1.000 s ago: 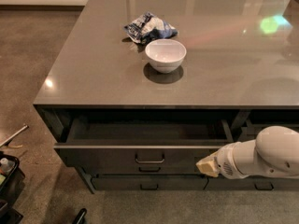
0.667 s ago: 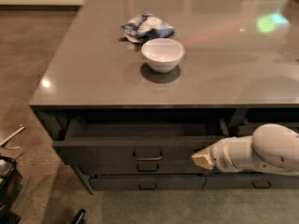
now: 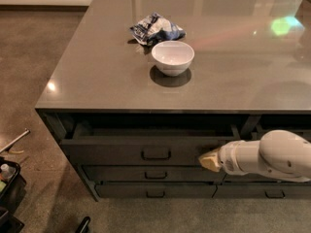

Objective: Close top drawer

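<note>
The top drawer (image 3: 121,152) is a wide dark grey drawer under the grey counter, with a small loop handle (image 3: 156,154) at its centre. It stands out only a little, and a narrow strip of dark interior shows above its front. My gripper (image 3: 210,160) is the tan tip of my white arm (image 3: 272,157). It rests against the right end of the drawer front, right of the handle.
A white bowl (image 3: 173,57) and a crumpled blue and white bag (image 3: 155,29) sit on the countertop (image 3: 97,72). Two shorter drawers (image 3: 155,175) lie below the top one. Another drawer column is at the right (image 3: 277,193). Clutter lies on the floor at left (image 3: 7,178).
The drawer has slid inward; much less of its interior shows now. My gripper has followed its front toward the counter.
</note>
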Controlling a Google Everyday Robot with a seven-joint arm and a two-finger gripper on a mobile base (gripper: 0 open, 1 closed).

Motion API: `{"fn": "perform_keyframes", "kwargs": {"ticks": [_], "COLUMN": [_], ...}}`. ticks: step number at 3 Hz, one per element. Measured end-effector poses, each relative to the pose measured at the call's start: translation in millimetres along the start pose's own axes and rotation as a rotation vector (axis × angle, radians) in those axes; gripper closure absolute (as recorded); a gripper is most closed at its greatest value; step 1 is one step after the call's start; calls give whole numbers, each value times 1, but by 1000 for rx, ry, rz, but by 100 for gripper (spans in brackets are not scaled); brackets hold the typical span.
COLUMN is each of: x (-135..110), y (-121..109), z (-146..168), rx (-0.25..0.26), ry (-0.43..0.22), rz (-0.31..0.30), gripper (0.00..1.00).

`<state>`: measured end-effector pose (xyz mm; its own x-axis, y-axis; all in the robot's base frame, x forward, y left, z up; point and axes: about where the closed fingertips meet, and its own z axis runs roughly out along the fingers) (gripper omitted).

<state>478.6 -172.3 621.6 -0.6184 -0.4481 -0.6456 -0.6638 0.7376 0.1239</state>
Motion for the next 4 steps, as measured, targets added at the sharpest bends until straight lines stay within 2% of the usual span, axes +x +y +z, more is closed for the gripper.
{"fn": "perform_keyframes", "kwargs": {"ticks": [1,2,3,4], "x": [-8,-29,-36,-13], "y": [-4,-16,-19,-24], "z": [6,17,19,6], "rx": [11,37,51,66], "ry": [-25,-72,-93,-63], "rz": [-12,-40,-54,-9], "gripper": [100,100,100,100]}}
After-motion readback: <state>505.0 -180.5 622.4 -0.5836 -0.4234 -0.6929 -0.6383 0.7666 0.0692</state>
